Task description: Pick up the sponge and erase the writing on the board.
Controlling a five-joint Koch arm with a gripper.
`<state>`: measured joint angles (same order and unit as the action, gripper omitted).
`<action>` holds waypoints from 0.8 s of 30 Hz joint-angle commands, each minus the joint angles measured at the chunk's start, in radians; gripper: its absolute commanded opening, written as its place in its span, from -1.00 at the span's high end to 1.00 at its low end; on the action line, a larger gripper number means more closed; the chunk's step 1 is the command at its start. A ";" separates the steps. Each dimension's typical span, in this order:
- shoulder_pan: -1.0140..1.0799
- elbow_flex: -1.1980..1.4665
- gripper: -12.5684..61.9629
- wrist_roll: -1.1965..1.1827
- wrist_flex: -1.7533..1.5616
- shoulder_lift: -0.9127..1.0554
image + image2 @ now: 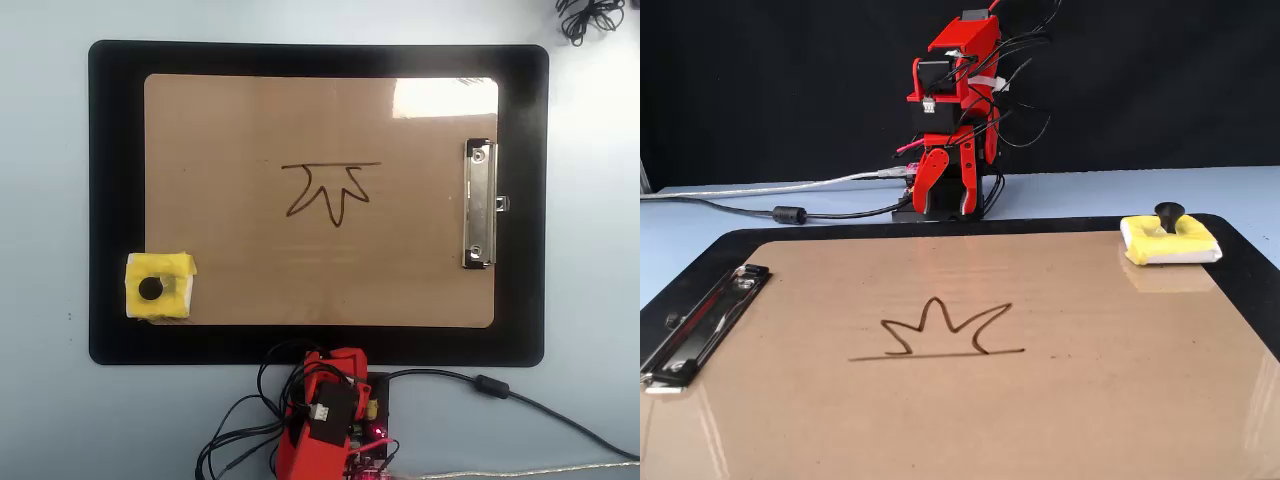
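Sponge (160,288), small yellow-and-white block w/ dark round knob on top, sits at lower-left corner of tan-brown rectangular clipboard board (240,270) in overhead view, overlapping onto black mat (110,200). Dark marker crown-like writing (330,192) at board centre, unerased; silver clip (479,204) at right. Red arm folded at base on pale blue bench (40,400), well apart from sponge; end effector (948,192) hangs down, jaws narrow, holding nothing.

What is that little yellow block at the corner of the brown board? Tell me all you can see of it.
The sponge is a small, squarish, soft-looking yellow-and-white block. A dark round knob stands on its top. It lies flat across the corner edge of the clipboard, partly on the black mat, far from the writing. Nothing grips it.
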<state>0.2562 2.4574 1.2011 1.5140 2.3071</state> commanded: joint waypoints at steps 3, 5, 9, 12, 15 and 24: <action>0.017 0.012 -0.26 0.018 0.114 0.041; 0.017 0.012 -0.26 0.017 0.114 0.041; 0.017 0.012 -0.26 0.015 0.114 0.041; 0.015 0.012 -0.26 0.017 0.114 0.041; 0.015 0.012 -0.26 0.017 0.114 0.041; -0.238 -0.307 -0.22 0.057 0.091 0.032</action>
<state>0.0936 2.1875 1.2134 1.5953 2.3071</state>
